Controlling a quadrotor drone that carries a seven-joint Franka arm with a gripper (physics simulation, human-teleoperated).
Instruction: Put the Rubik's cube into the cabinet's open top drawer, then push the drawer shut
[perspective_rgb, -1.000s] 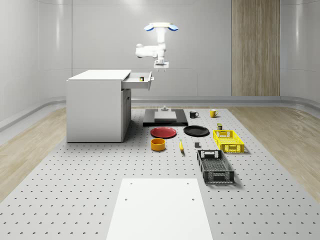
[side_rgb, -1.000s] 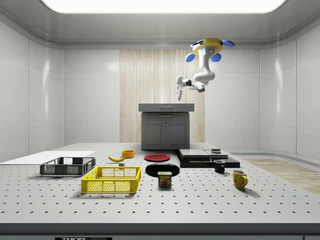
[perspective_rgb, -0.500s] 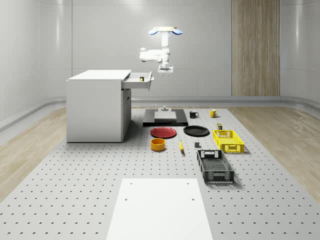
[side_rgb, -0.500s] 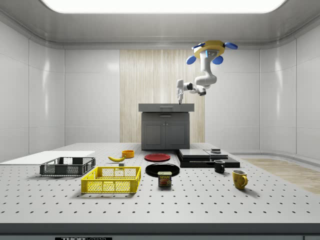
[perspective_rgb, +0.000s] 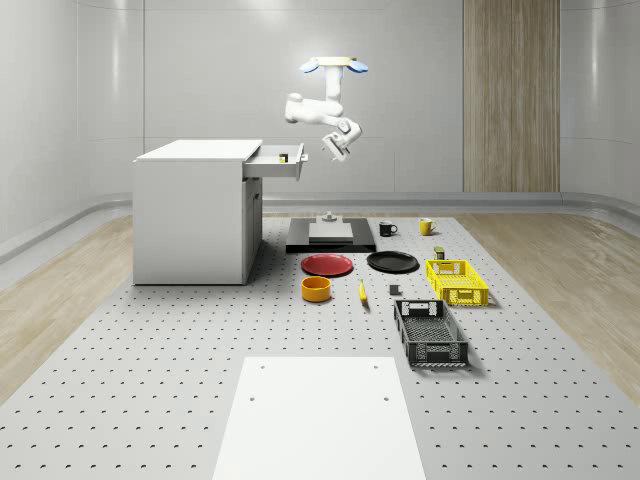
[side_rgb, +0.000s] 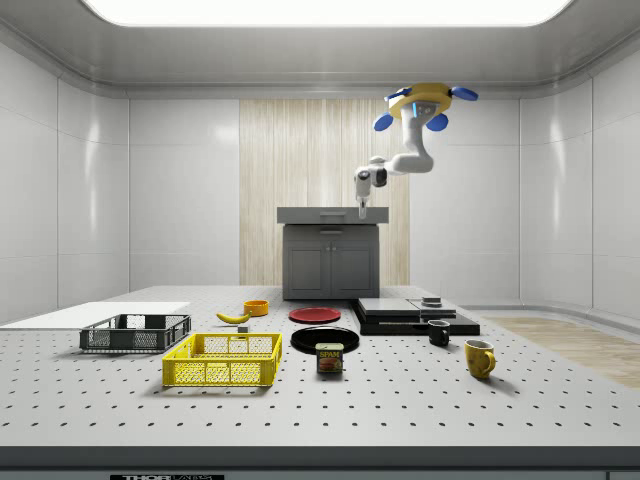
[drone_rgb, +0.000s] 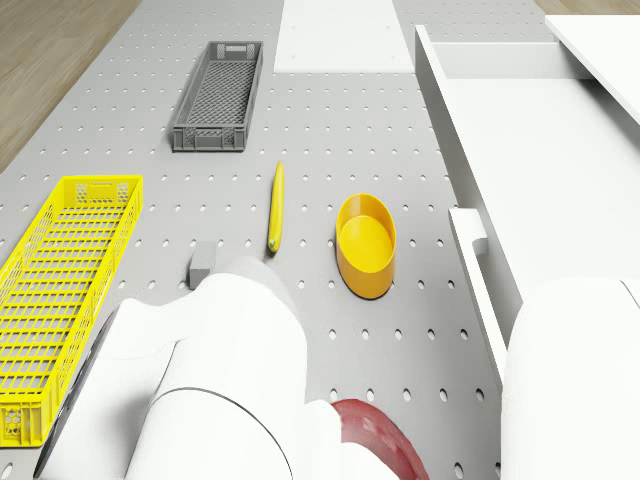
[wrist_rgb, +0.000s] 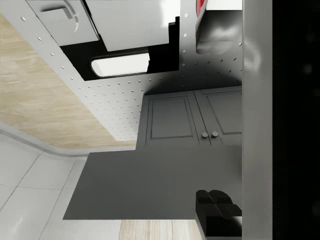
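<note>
Drone (perspective_rgb: 337, 65) is hovering beyond the open drawer (perspective_rgb: 275, 164). Gripper (perspective_rgb: 333, 151) is now tilting at its 3 o'clock, can't tell its grip. Rubik's cube (perspective_rgb: 284, 155) is sitting inside, so probably lining up the push.

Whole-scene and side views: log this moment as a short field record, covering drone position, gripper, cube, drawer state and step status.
drone: hovers in the air beside the cabinet, out past the drawer's front
gripper: tilted, level with the drawer, apart from its front panel
cube: small yellow object already inside the drawer
drawer: top one, pulled out, not yet pushed shut
below the arm: black platform, red plate
step left: push the drawer shut
</note>
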